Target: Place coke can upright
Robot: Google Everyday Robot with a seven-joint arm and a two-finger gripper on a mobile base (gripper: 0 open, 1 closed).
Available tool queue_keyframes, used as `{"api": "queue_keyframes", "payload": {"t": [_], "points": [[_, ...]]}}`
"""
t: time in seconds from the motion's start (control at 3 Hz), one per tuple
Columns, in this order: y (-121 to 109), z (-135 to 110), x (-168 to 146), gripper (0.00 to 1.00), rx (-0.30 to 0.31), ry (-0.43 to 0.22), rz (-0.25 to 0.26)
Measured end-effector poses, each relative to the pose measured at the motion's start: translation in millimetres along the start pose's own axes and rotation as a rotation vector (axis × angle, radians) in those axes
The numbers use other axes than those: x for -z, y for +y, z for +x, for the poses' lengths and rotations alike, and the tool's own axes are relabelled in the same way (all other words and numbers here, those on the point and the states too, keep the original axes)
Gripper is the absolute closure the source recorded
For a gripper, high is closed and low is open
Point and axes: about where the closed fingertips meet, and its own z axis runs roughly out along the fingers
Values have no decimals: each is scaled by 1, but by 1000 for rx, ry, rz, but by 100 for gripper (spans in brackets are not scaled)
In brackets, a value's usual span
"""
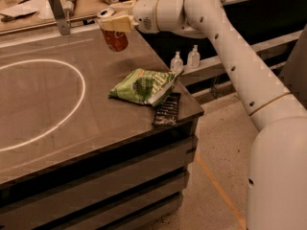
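Note:
The coke can is a red-orange can held upright in the air above the far right part of the dark table. My gripper is shut on the can's top, with its pale fingers clamped around the upper end. The can's bottom hangs clear of the table surface. My white arm reaches in from the right.
A crinkled green chip bag lies on the table near its right edge. A dark flat packet lies beside it at the corner. A white circle is drawn on the left of the table. Two small bottles stand on a shelf behind.

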Motion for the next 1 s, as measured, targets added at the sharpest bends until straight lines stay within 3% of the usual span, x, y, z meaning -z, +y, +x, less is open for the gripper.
{"api": "queue_keyframes", "payload": {"t": [0.33, 0.67, 1.0], "points": [[-14, 9, 3, 100, -61, -59, 33], [-30, 25, 10, 100, -110, -68, 67], [-44, 43, 16, 85, -148, -60, 89]]}}
